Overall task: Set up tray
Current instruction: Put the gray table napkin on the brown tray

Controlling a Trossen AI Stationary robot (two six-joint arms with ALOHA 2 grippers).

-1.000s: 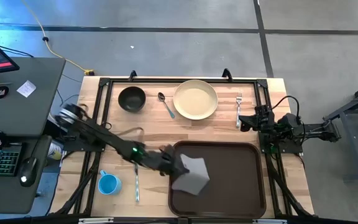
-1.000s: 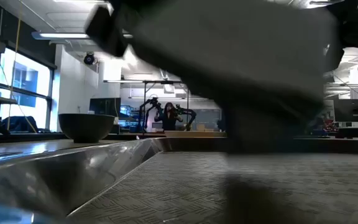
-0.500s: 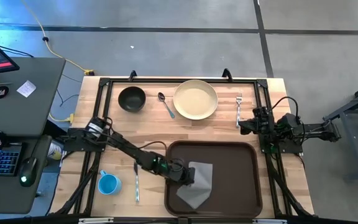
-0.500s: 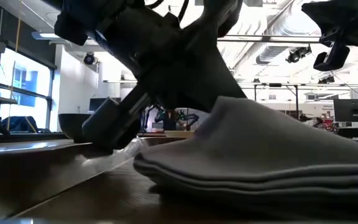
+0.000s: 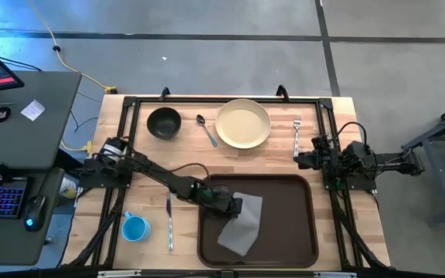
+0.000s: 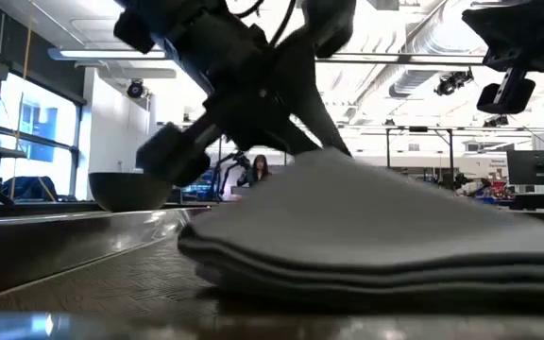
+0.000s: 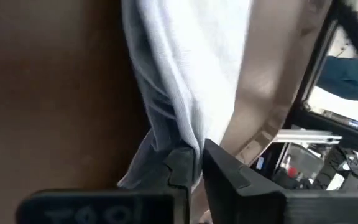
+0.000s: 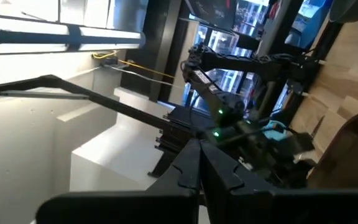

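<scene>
A grey folded napkin (image 5: 242, 224) lies flat on the floor of the dark brown tray (image 5: 288, 228), in its left half. The tray rests on the wooden table near the front edge. My left gripper (image 5: 233, 205) reaches in from the table's left, its fingers just opening on the napkin's far left corner. In the low view the napkin (image 6: 376, 231) shows several stacked layers under the left gripper (image 6: 286, 132). My right gripper (image 5: 300, 159) hangs shut above the table's right side, touching nothing. My left gripper has the napkin's folded edge (image 7: 188, 134) at its far left corner between the two fingers. The fingers slant down from the table's left. The napkin lies spread on the tray floor and only this corner rises slightly to the fingers; its layers are slack.
Along the far side stand a black bowl (image 5: 164, 122), a spoon (image 5: 206, 130), a pale yellow plate (image 5: 242, 123) and a fork (image 5: 297, 137). A blue cup (image 5: 135, 228) and a knife (image 5: 169, 224) lie left of the tray. The tray's right half is bare.
My left gripper has come down with the napkin, which hung lifted a second ago and now lies flat on the tray floor. The tray has slid a little toward the table's left edge. The right arm's wrist has turned slightly in place.
</scene>
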